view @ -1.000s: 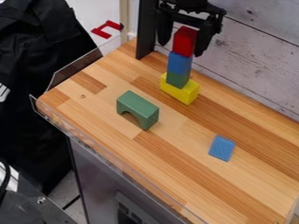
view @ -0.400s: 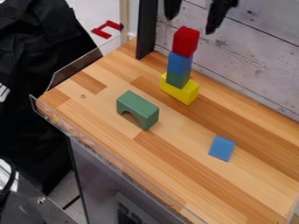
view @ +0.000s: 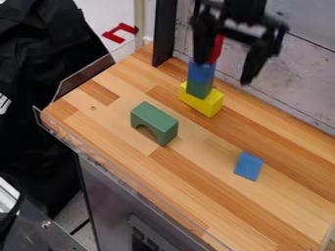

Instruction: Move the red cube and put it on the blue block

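gripper is hanging over the back of the counter, above and a bit right of the yellow block. claw is standing wide open, its two fingers spreading well apart, and it is holding nothing. the finger on the left of the view is passing in front of the red cube and hiding a good part of it; can't tell if they are touching. the other finger is hanging to the right of the yellow block, up against the wall in the view and well apart from the cube.

red cube is sitting at the top of the stack rising from the yellow block, resting on the blue block. blue block is sitting on a green block, which is standing on the yellow block. stack is looking upright.

green arch is standing left of the yellow block and nearer the camera, its opening facing the near side. flat blue piece is lying to the right of the yellow block and nearer the camera, well apart from it. black post is standing behind and left of the yellow block.
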Motion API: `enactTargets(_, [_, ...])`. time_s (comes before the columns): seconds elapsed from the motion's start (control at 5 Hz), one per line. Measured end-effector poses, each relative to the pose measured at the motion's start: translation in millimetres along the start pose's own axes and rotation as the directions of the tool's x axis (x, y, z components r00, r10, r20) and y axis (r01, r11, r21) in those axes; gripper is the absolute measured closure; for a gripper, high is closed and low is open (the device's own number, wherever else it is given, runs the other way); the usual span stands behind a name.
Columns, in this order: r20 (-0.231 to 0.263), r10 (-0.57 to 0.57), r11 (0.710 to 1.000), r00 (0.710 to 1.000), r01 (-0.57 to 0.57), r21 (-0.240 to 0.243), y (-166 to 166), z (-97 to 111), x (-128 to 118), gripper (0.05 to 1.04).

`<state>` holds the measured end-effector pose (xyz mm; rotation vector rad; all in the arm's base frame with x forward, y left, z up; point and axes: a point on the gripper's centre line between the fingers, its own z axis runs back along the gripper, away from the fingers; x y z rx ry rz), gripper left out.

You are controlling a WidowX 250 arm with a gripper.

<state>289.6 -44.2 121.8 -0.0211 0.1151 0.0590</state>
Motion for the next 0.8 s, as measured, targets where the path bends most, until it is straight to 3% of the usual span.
enactTargets(0.2, [-0.023,0.054,0.998,0.998,-0.054,-0.011,1,-14,-18,0.084])
enactTargets(0.4, [0.022,0.079,0.997,0.997,-0.079,-0.021,3,-17,-10,0.083])
enactTargets(0.8, [0.038,0.072,0.997,0.997,-0.072,0.016,9,-18,1,0.084])
